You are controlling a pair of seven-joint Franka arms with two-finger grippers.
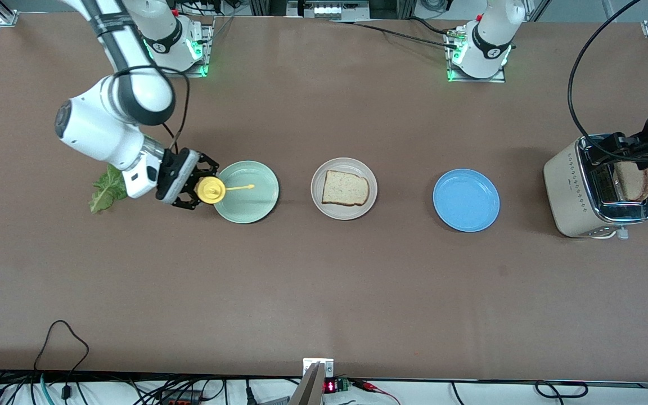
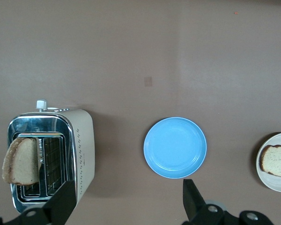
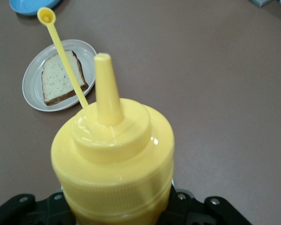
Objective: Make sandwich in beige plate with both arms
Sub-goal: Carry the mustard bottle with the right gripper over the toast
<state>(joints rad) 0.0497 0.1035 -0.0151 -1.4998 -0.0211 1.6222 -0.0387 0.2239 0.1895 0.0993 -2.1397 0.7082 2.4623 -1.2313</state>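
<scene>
The right gripper (image 1: 193,188), clamped on the yellow bottle (image 1: 211,190), had the beige plate (image 1: 320,171) at its 3 o'clock, while the left gripper (image 1: 636,149) hung open over the toaster (image 1: 574,191).

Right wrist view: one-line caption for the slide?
Right end effector shut on yellow squeeze bottle, with a bread slice on the beige plate ahead.
</scene>
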